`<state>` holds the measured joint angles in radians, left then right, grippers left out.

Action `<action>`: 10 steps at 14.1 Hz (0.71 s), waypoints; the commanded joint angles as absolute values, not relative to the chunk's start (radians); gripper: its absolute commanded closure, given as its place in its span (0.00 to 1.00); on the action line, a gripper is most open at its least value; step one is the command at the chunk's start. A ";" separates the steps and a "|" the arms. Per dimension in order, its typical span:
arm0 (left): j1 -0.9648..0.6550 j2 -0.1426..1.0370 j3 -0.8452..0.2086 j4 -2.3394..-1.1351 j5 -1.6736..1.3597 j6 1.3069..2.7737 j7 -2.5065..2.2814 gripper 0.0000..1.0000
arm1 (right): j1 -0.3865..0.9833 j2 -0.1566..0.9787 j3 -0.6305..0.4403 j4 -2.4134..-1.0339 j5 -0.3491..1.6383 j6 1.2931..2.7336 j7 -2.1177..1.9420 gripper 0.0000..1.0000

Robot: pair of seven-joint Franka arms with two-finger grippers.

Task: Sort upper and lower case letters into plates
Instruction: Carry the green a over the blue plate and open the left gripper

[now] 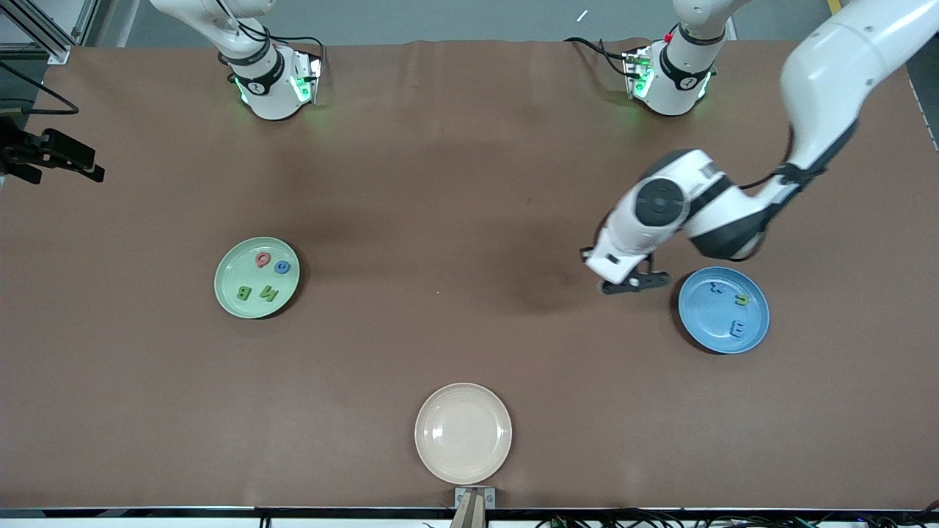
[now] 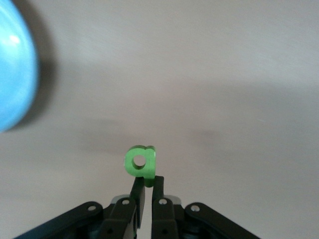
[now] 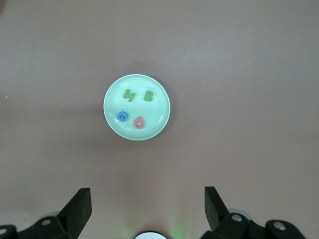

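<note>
Four letters point(image 1: 260, 277) in mint plate point(image 1: 228, 293), three in blue plate point(image 1: 693, 319), left gripper point(image 2: 148, 180) clamping green letter point(image 2: 140, 162), right gripper point(image 3: 147, 204) apart.

My left gripper point(image 1: 637, 281), clamped on a green letter point(image 2: 141, 162), hangs over bare table just beside the blue plate point(image 1: 723, 309); only that plate's rim stands in the way. The blue plate holds letters, with bare surface between them. The mint green plate point(image 1: 257, 277) lies toward the right arm's end under my right gripper point(image 3: 148, 209), its fingers spread wide, unobstructed. The beige plate point(image 1: 463, 433) sits nearest the front camera, well apart from both
</note>
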<state>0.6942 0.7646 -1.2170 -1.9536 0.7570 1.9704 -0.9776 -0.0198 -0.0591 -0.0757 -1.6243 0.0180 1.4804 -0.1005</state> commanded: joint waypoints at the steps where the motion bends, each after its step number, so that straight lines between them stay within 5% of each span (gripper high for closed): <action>1: 0.829 0.739 -1.247 -1.996 0.776 1.957 -0.844 1.00 | 0.005 -0.091 -0.090 -1.664 0.018 1.502 -0.089 0.00; 5: 0.940 0.750 -1.233 -1.994 0.851 1.962 -0.692 1.00 | 0.014 -0.089 -0.094 -1.664 0.018 1.505 -0.089 0.00; 10: 0.917 0.775 -1.080 -1.957 0.985 2.097 -0.661 1.00 | 0.009 -0.087 -0.092 -1.664 0.018 1.509 -0.089 0.00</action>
